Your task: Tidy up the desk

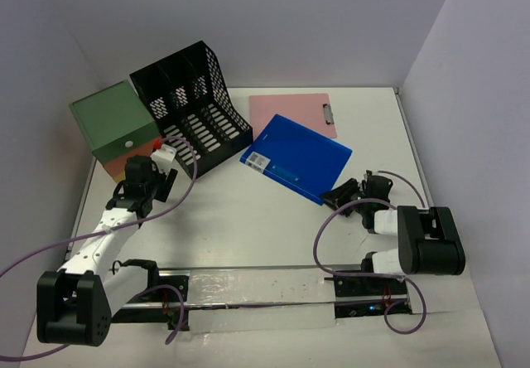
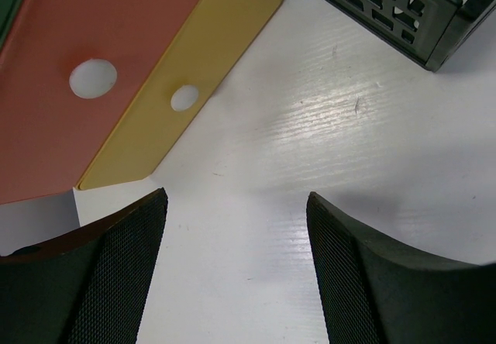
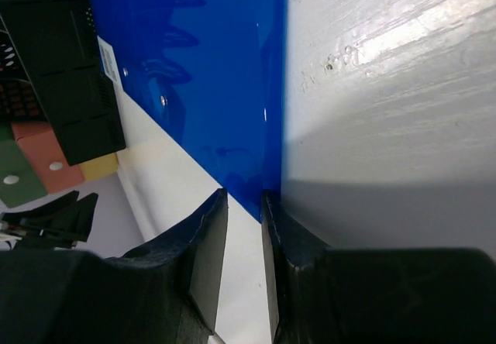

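On the white desk (image 1: 248,227) a blue folder (image 1: 298,157) lies at mid-right, partly over a pink clipboard (image 1: 290,113). My right gripper (image 1: 344,192) is at the folder's near corner. In the right wrist view its fingers (image 3: 244,204) stand narrowly apart, with the blue folder's (image 3: 209,73) corner at their tips and white desk showing in the gap. My left gripper (image 1: 166,157) hovers wide open over bare desk (image 2: 236,204), just short of a coral box (image 2: 77,49) and a yellow one (image 2: 194,73).
A black mesh file organizer (image 1: 192,107) stands tilted at the back, next to a green box (image 1: 108,119) stacked on the coral one. Lilac walls close in the left, back and right. A metal rail (image 1: 248,293) runs along the near edge.
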You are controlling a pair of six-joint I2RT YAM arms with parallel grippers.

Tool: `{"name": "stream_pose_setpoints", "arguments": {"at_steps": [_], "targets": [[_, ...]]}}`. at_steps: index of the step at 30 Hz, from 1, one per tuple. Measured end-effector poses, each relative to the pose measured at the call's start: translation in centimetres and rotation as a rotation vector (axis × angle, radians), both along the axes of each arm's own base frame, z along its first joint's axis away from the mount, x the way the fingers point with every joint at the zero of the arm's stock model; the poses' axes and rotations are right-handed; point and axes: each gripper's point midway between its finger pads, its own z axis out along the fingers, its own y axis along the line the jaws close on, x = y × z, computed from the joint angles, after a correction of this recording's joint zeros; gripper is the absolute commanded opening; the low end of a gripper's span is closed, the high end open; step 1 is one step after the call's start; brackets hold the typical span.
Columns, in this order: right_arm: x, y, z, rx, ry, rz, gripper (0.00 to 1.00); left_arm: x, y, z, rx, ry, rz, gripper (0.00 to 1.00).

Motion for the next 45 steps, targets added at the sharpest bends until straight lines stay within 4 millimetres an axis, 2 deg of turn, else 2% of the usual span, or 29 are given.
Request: {"name": "stream_pose_setpoints", "arguments": {"at_steps": [3,5,9,12,17,20,24,28,30,32,35,38,39,40,42,45], "targets": [[0.2,0.3,0.0,0.027,0.000,0.005,0.31,0.2,-0.1,0.3,-0.006,-0.008,-0.001,0.78],[0.4,0.4,-0.1,0.041,-0.003,0.006,0.26,0.2,-0.1,0.4,-0.008,-0.008,-0.002,0.77],[0.6,0.7,-0.6,0.069,0.008,0.008,0.00,0.1,-0.3,0.5,-0.016,-0.004,-0.005,0.77],[0.7,0.9,-0.6,0.094,0.007,0.012,0.00,-0.1,-0.7,1.3,-0.032,-0.019,-0.020,0.76],[0.7,1.2,-0.1,0.123,-0.014,0.004,0.00,0.0,-2.1,4.9,-0.060,-0.083,-0.098,0.75],[0.7,1.2,1.0,0.134,-0.041,-0.005,0.00,-0.6,-3.4,6.9,-0.031,-0.088,-0.206,0.75],[1.1,1.0,4.2,0.122,-0.144,-0.007,0.00,-1.0,-6.0,11.0,0.039,-0.081,-0.386,0.79],[1.1,0.5,7.1,0.069,-0.224,-0.019,0.00,-0.7,-9.1,16.5,0.113,-0.142,-0.581,0.93],[1.3,0.3,8.3,0.044,-0.250,-0.026,0.00,-0.6,-12.1,19.0,0.156,-0.207,-0.710,0.97],[1.6,0.1,8.9,0.031,-0.255,-0.031,0.00,-1.0,-16.1,20.3,0.185,-0.263,-0.853,0.99],[1.6,0.2,8.7,0.037,-0.231,-0.030,0.00,-0.8,-23.1,18.6,0.255,-0.272,-1.022,0.99],[1.4,0.3,8.3,0.047,-0.192,-0.025,0.00,-0.5,-31.4,14.1,0.301,-0.242,-1.166,0.99],[1.5,0.3,8.4,0.046,-0.187,-0.024,0.00,-0.4,-33.7,11.7,0.312,-0.215,-1.204,0.99],[1.5,0.3,8.6,0.045,-0.186,-0.022,0.00,-0.5,-35.5,9.4,0.324,-0.189,-1.236,0.99],[1.8,0.3,9.3,0.044,-0.197,-0.017,0.00,-0.4,-37.8,5.4,0.352,-0.150,-1.280,0.99],[2.0,0.4,10.4,0.045,-0.224,-0.005,0.00,0.1,-39.9,2.4,0.383,-0.156,-1.314,0.99]]}}
